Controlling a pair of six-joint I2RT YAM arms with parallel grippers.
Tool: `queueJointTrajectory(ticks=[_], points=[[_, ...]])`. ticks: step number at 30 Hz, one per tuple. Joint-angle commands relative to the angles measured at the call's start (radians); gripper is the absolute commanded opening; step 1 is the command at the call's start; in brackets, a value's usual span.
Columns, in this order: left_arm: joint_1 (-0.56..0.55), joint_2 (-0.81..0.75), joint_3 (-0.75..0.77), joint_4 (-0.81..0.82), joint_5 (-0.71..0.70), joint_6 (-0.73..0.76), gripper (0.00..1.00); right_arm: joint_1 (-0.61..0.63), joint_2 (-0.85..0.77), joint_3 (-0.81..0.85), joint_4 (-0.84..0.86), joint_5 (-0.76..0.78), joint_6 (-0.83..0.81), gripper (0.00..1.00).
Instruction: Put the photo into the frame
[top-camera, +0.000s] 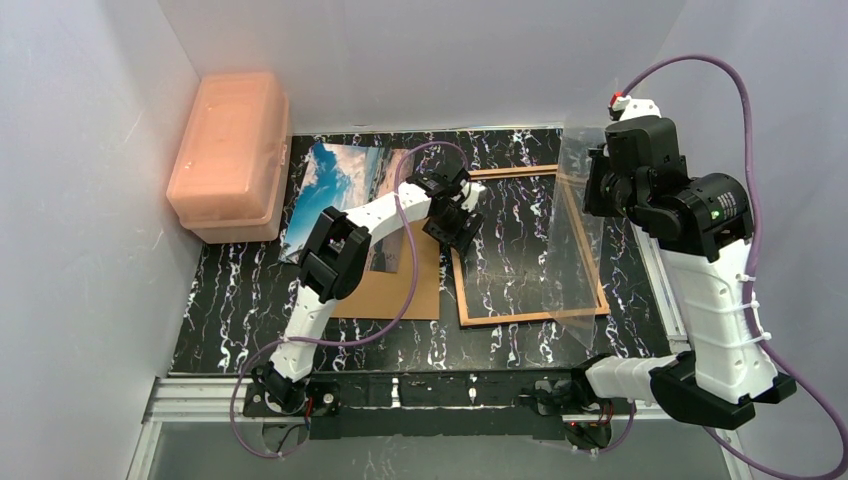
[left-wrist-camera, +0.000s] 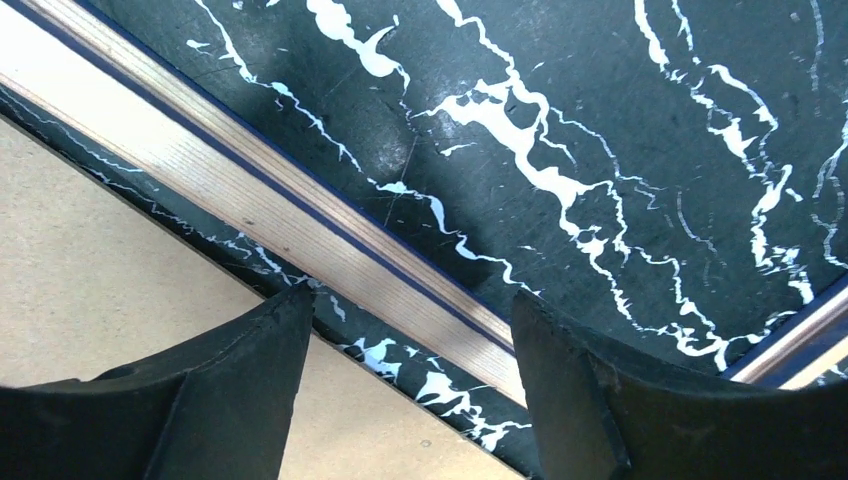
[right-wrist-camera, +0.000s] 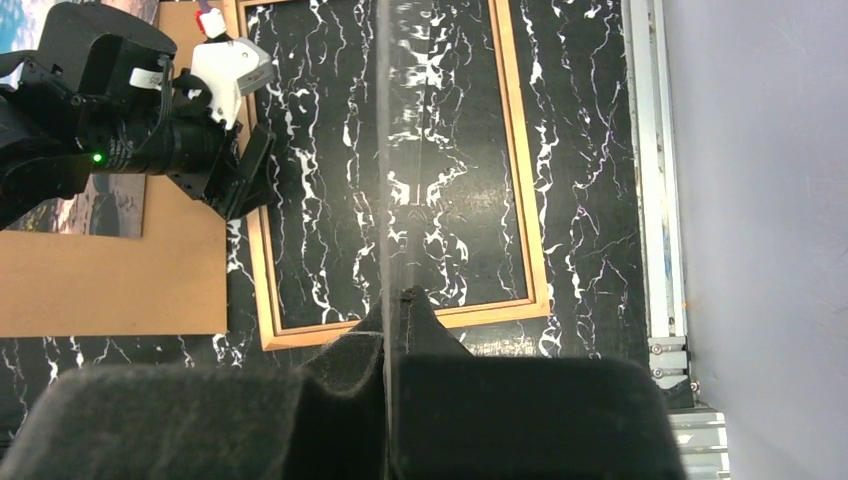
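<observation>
On the worktop (top-camera: 215, 310) the frame (top-camera: 530, 317) lies empty; right hand (right-wrist-camera: 395, 320) pinches its pane (top-camera: 575, 230) aloft, left hand (left-wrist-camera: 410, 300) gapes wide, photo (top-camera: 335, 180) lies apart, unplaced.

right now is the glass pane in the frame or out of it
Out. The right gripper is shut on the clear pane, holding it raised over the frame, which lies flat and empty.

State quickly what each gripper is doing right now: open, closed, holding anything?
Left gripper: open, empty, over the frame rail.
Right gripper: shut on the clear pane, which is raised above the table.
</observation>
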Motion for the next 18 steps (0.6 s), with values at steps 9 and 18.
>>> queueJointTrajectory(ticks=[9, 18], points=[[-0.011, -0.065, -0.041, 0.040, -0.080, 0.233, 0.48, -0.004, 0.002, -0.007, 0.065, -0.076, -0.004, 0.01], [-0.013, -0.040, -0.002, 0.077, -0.125, 0.292, 0.35, -0.004, -0.014, -0.071, 0.083, -0.106, 0.003, 0.01]])
